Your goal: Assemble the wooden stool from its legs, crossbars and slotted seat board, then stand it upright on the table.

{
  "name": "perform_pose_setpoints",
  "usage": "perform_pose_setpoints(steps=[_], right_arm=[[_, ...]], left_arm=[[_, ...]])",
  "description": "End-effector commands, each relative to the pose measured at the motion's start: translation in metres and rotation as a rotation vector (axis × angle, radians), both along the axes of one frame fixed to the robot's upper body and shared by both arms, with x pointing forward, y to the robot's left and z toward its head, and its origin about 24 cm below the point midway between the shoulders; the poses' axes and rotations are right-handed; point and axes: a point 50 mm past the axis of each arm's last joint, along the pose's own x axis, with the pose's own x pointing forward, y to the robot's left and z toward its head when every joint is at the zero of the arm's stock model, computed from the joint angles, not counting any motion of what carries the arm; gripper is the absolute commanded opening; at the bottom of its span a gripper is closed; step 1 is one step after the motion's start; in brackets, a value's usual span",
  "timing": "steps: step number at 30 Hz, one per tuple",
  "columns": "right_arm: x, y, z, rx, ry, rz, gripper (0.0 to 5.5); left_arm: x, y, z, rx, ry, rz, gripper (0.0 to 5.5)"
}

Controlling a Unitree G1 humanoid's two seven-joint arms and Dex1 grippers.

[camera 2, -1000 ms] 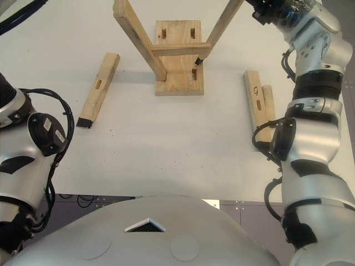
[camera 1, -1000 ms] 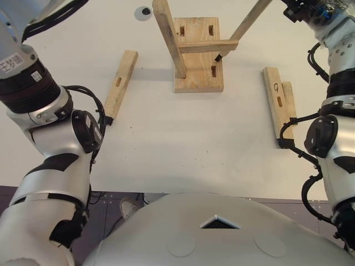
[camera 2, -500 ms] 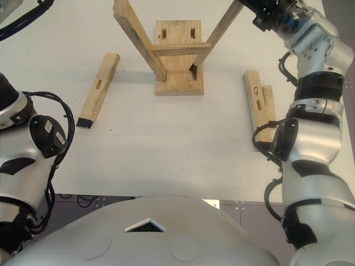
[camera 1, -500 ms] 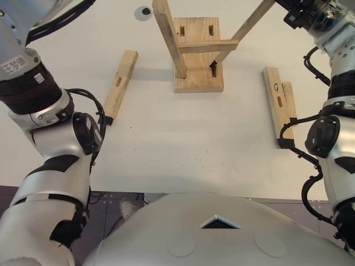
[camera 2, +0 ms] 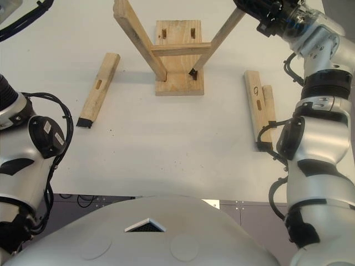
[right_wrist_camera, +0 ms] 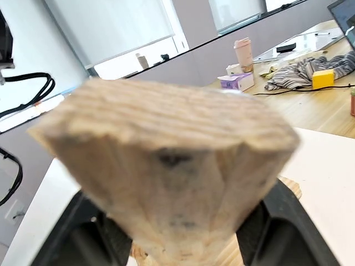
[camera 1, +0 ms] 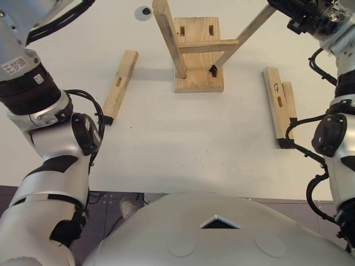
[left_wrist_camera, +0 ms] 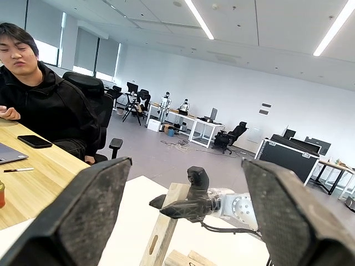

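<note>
The slotted seat board lies flat at the far middle of the table. Above it stands a left leg with a crossbar fixed to it. The left leg leans on the board. My right gripper is shut on the upper end of the right leg, whose black-tipped lower end sits at the board's near right slot. In the right wrist view the leg's end fills the space between the fingers. My left gripper is raised and open, holding nothing.
A loose slotted leg lies on the table to the left. On the right lie another slotted leg and a thinner bar side by side. A round black hole marks the far table. The near table is bare.
The right arm has shifted, and the held leg's black tip has swung down and inward to the seat board's near right slot. The loose pieces have not moved.
</note>
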Motion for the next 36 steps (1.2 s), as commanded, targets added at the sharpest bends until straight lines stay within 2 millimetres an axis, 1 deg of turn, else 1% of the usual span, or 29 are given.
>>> perform_pose_setpoints(steps=[1,4,8,11,15,18,23,25,29,30,32,34,36], right_arm=[[-0.002,-0.009,0.012,-0.156,-0.011,0.060,2.04],[-0.001,-0.008,0.021,-0.222,-0.035,0.111,2.04],[0.001,0.005,0.030,-0.339,-0.074,0.227,2.04],[0.003,0.016,0.034,-0.428,-0.090,0.319,2.04],[0.005,0.019,0.036,-0.501,-0.101,0.365,2.04],[0.004,0.017,0.035,-0.530,-0.112,0.378,2.04],[-0.001,0.017,0.025,-0.572,-0.161,0.399,2.04],[-0.003,0.019,0.023,-0.596,-0.188,0.418,2.04],[-0.007,0.030,0.023,-0.605,-0.242,0.447,2.04],[-0.008,0.033,0.024,-0.604,-0.249,0.451,2.04],[-0.009,0.036,0.026,-0.602,-0.256,0.448,2.04],[-0.007,0.037,0.029,-0.599,-0.251,0.423,2.04],[-0.005,0.037,0.030,-0.599,-0.237,0.396,2.04]], left_arm=[[0.001,0.004,-0.001,0.009,0.000,0.021,3.66],[0.000,0.004,-0.001,0.011,-0.001,0.021,3.66],[-0.001,0.003,-0.002,0.016,-0.001,0.018,3.66],[-0.002,0.003,-0.004,0.015,0.002,0.019,3.66],[-0.003,0.002,-0.006,0.015,0.008,0.018,3.66],[-0.004,0.002,-0.008,0.026,0.018,0.019,3.66],[-0.002,0.001,-0.005,0.101,0.015,0.022,3.66],[-0.001,-0.002,-0.001,0.122,0.006,0.011,3.66],[0.002,-0.013,0.005,0.167,-0.004,-0.024,3.66],[0.003,-0.017,0.006,0.193,-0.007,-0.032,3.66],[0.001,-0.029,0.009,0.324,-0.065,-0.060,3.66],[-0.004,-0.043,0.010,0.611,-0.216,-0.073,3.66],[-0.008,-0.054,0.005,0.867,-0.356,-0.125,3.66]])
